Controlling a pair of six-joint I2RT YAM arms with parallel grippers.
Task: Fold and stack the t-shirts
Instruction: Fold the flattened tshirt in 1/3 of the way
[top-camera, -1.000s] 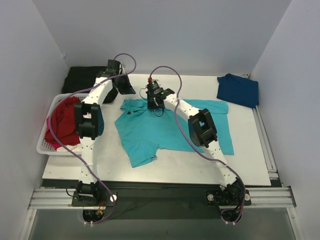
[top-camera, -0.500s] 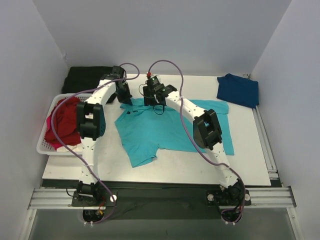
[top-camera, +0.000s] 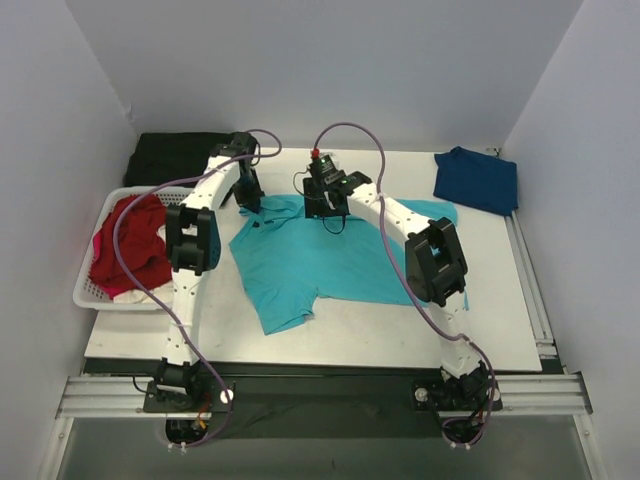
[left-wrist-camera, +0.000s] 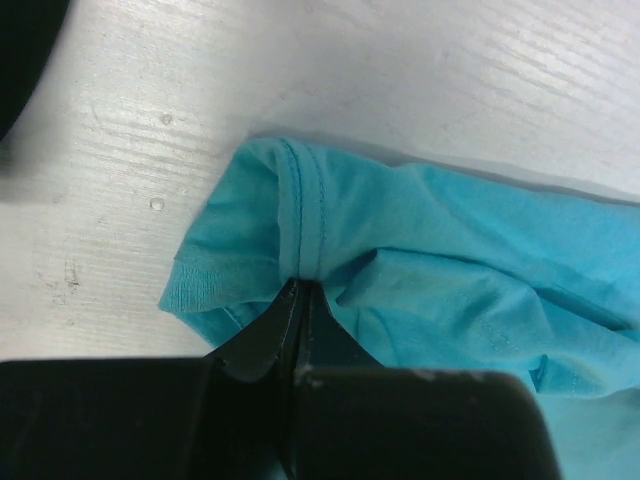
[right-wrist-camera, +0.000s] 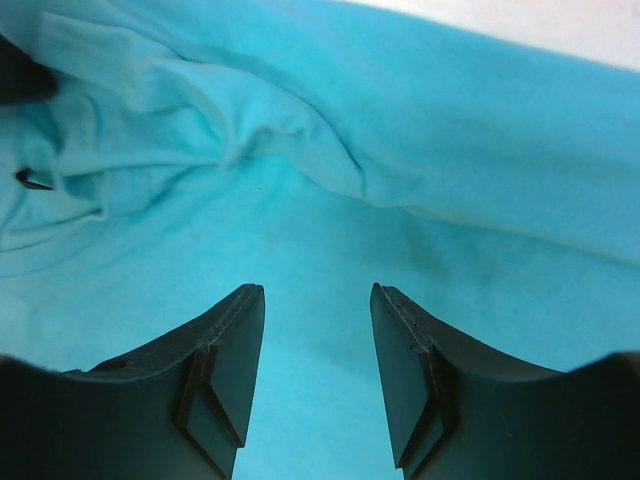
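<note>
the left gripper has closed in on the teal shirt's far edge

over the last second the left gripper (left-wrist-camera: 298, 292) has come down from beside the black cloth (top-camera: 170, 155) onto the far left corner of the teal t-shirt (top-camera: 330, 262). the right gripper (right-wrist-camera: 315, 300) has slid a little rightward along the same edge. the shirt lies rumpled in the middle of the table (top-camera: 350, 335), with that corner bunched. the left jaws are pressed together on a fold of hem. the right jaws stand wide apart just above the cloth, holding nothing. the navy t-shirt (top-camera: 476, 180) sits at the far right corner, and the red t-shirt (top-camera: 125, 245) is in the basket (top-camera: 90, 295). the left pinch looks thin, so a pull to spread the shirt could slip free. with only 1 corner held, the cloth would likely drag and bunch rather than flatten.
</note>
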